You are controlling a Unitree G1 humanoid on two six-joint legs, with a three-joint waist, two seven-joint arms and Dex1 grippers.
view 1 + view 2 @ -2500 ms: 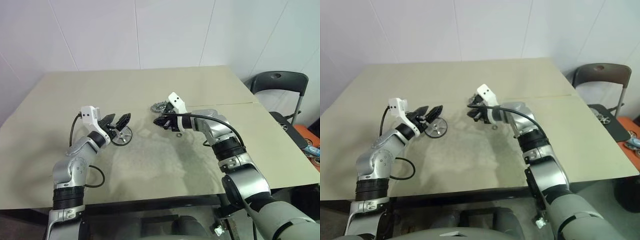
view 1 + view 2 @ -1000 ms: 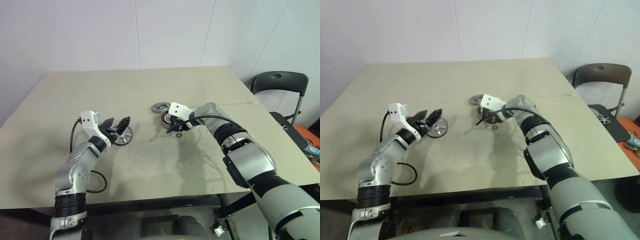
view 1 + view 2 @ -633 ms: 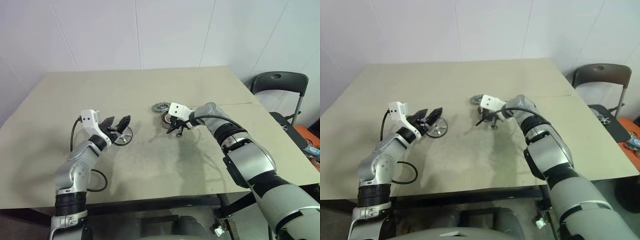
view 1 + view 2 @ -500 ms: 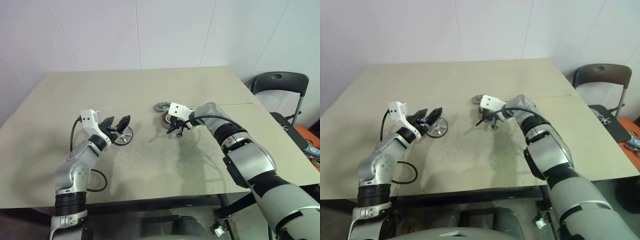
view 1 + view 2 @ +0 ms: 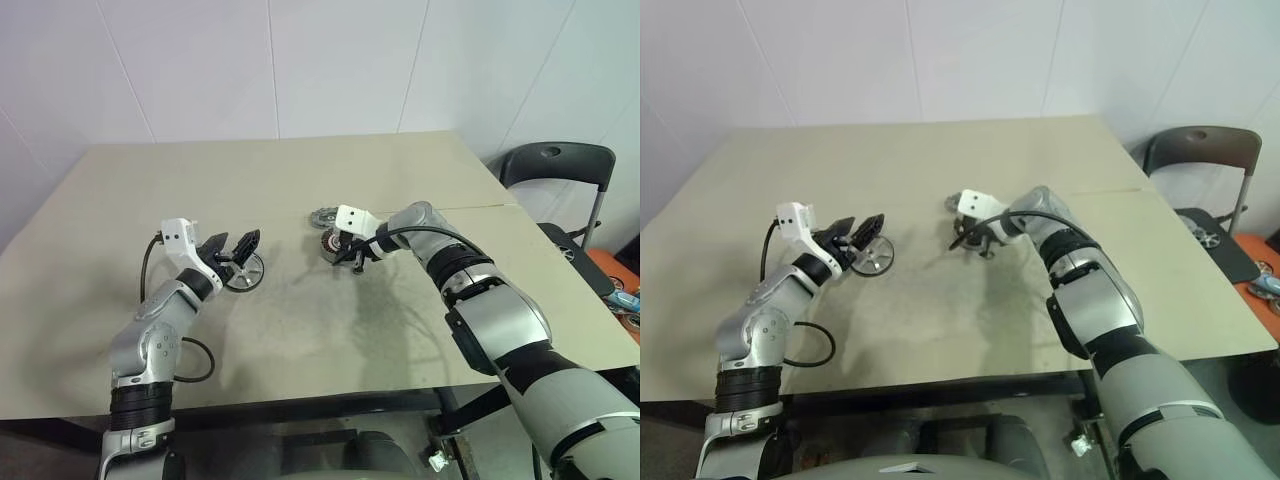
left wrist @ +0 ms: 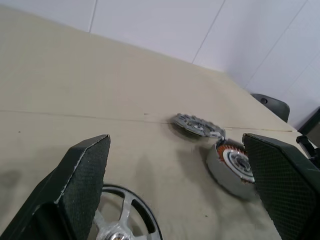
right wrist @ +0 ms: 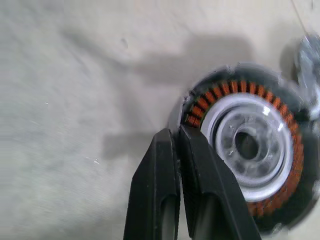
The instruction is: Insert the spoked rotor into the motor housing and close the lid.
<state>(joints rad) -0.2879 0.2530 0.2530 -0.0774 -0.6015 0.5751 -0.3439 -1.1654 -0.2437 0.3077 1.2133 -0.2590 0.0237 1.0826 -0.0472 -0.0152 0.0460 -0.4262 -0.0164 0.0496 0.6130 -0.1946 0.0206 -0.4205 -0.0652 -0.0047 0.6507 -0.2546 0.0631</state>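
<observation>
Near the middle of the tabletop [image 5: 300,340], the right end effector [image 7: 176,137] has its two black fingers pressed together right at the near rim of the motor housing [image 7: 245,170]; from the wrist view I cannot tell whether they pinch the rim wall or merely touch it. Housing appears slightly tipped in the left wrist view, open face turned partly sideways. Risk as I judge it: a thin bite on a round metal wall could slip, letting the housing drop or skid into the lid [image 6: 196,125], which lies flat just beyond it, nearly touching. A tilted housing would also leave the rotor nothing square to seat into. Second risk: the left end effector [image 6: 177,190] hangs with its fingers spread wide above the spoked rotor [image 5: 244,273], holding nothing; closing from that height would miss the low rim, or scrape the wheel off across the tabletop. Rotor and housing lie well apart, so a carry is needed, and a flat thin wheel is easy to lose on the way. Housing: short silver ring, coppery-orange coils packed around the inside, pale inner ring, dark centre hole. Rotor: dark thin rim, pale spokes to a hub, standing on edge. Lid: grey disc, ridged toothy edge.
</observation>
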